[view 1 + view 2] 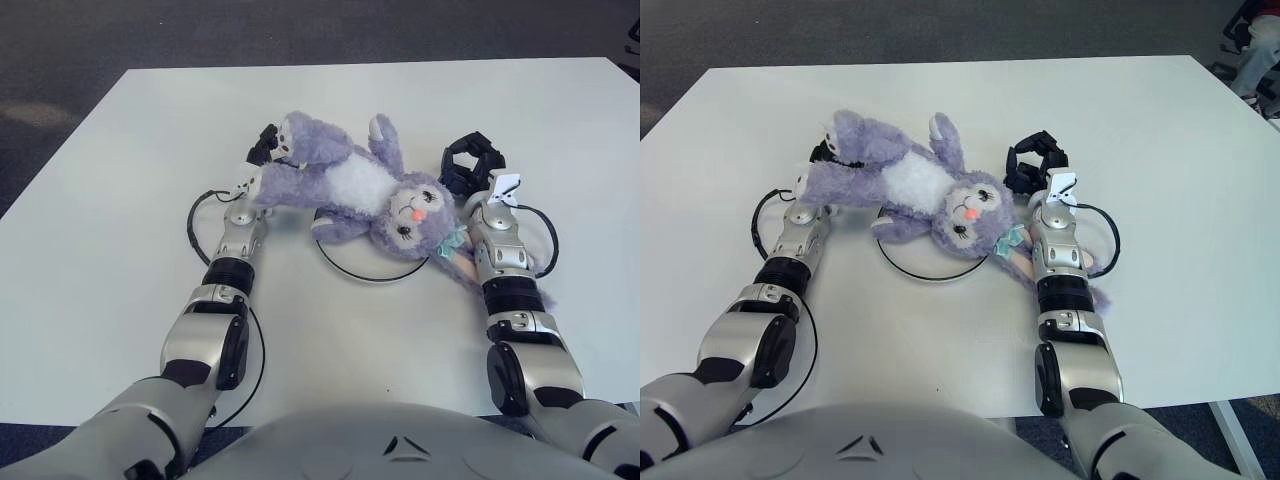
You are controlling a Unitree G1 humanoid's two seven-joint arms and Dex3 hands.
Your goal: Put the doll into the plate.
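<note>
A purple plush doll (350, 185) with a white belly lies slanted over the plate (372, 277), a white dish with a thin dark rim that shows below the doll's head. My left hand (264, 150) is at the doll's foot on the left, its dark fingers closed against the leg. On the other side, my right hand (470, 163) has its curled fingers against the doll's head. One purple ear trails under my right forearm. Most of the plate is hidden by the doll.
The white table (120, 200) reaches the dark floor at the back and on the left. Black cables loop beside both wrists. A chair base and a person's leg (1255, 45) show at the far right.
</note>
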